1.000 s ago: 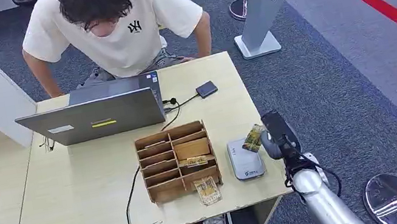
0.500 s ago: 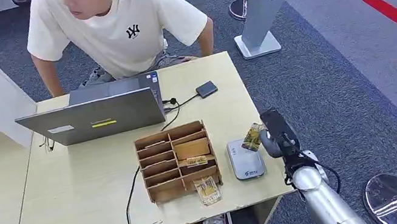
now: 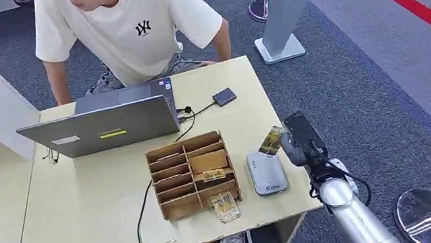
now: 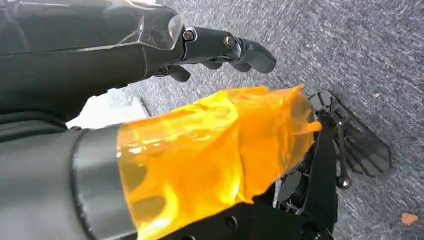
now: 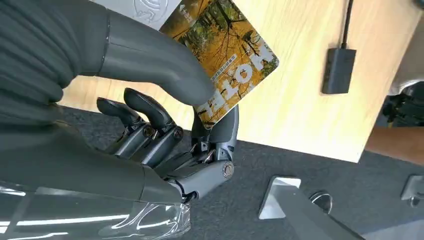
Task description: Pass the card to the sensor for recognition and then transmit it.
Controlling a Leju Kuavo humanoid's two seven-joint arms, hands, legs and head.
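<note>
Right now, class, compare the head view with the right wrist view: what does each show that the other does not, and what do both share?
Head view alone: the wooden organiser, the laptop and a person behind it.

Right wrist view alone: the card's autumn-tree print with lettering, and the thumb pressing it against a finger.

Both: the right hand holding the card above the table edge, the grey sensor on the table, and the small dark box on its cable.
</note>
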